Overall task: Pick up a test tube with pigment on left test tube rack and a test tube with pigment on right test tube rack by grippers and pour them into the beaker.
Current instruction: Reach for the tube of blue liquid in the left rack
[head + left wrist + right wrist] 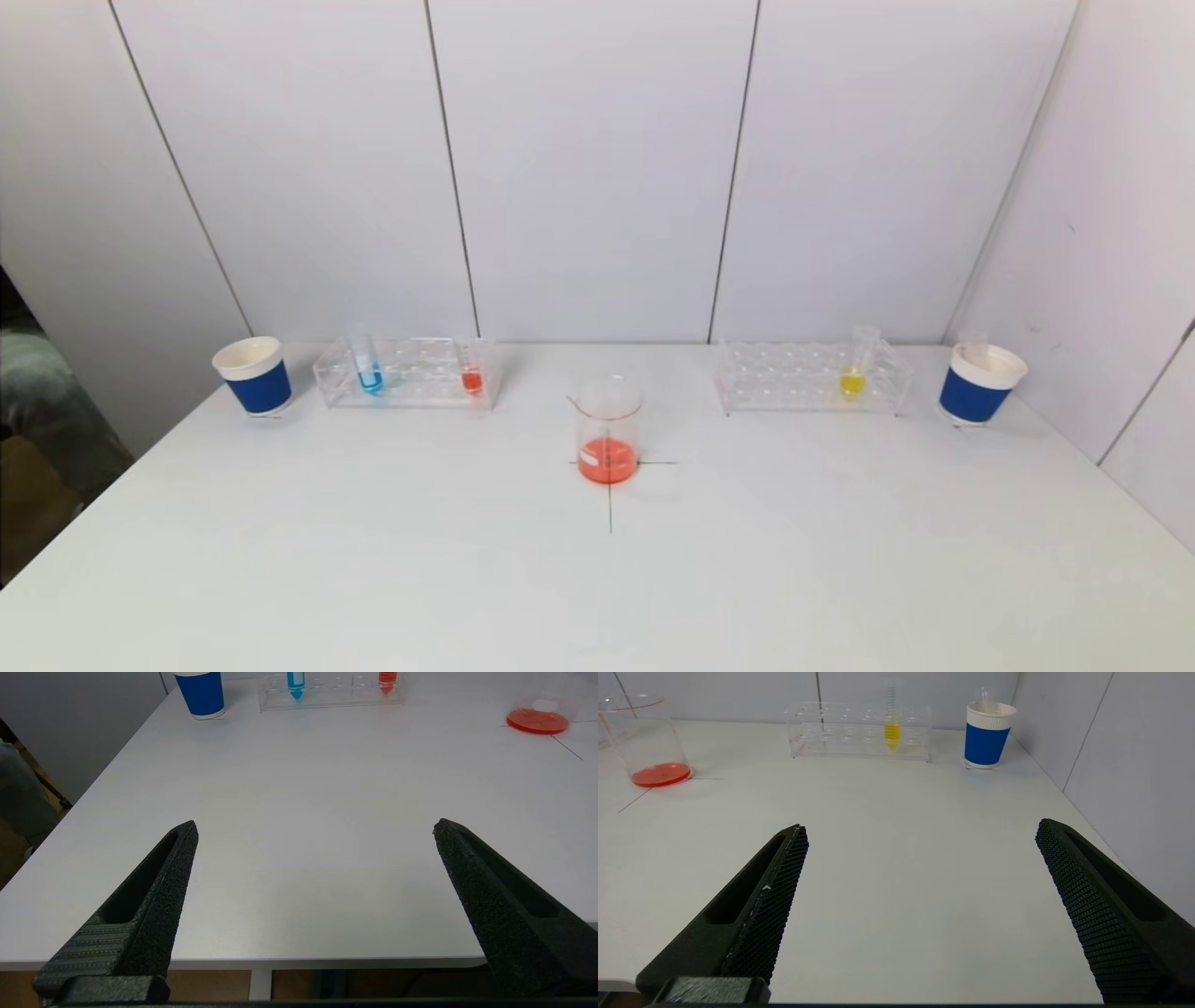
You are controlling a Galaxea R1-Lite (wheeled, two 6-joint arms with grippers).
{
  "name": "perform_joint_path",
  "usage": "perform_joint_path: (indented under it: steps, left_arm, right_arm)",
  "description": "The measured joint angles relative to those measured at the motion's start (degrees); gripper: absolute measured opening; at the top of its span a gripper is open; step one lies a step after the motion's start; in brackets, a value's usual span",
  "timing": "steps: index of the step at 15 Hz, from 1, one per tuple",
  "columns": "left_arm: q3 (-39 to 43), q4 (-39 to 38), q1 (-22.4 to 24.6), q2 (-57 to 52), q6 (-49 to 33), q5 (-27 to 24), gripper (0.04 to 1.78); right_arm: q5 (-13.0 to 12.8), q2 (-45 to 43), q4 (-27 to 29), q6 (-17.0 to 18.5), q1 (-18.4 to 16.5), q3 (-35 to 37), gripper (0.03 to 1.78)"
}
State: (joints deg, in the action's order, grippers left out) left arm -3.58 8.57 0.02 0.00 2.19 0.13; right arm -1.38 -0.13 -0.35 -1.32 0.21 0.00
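A glass beaker (608, 429) with orange liquid stands at the table's middle on a drawn cross. The clear left rack (408, 373) holds a blue-pigment tube (367, 366) and an orange-pigment tube (472, 371). The clear right rack (810, 378) holds a yellow-pigment tube (855, 367). Neither gripper shows in the head view. My left gripper (315, 828) is open and empty over the table's near left edge, far from its rack (327, 690). My right gripper (922, 828) is open and empty over the near right of the table, far from the yellow tube (892, 730).
A blue and white paper cup (254, 375) stands left of the left rack. Another blue and white cup (977, 385), with a clear empty tube in it, stands right of the right rack. A wall panel runs close along the table's right side.
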Motion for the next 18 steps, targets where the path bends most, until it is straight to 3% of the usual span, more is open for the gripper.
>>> perform_joint_path:
  steps: [2, 18]
  left_arm:
    - [0.0, 0.02, 0.0, 0.0, 0.0, 0.0, 1.76]
    - [-0.05, 0.13, -0.02, 0.0, 0.59, 0.13, 1.76]
  right_arm:
    - [-0.24, 0.0, -0.11, 1.32, 0.0, 0.0, 1.77]
    - [-0.29, 0.02, -0.16, 1.48, -0.02, 0.0, 1.77]
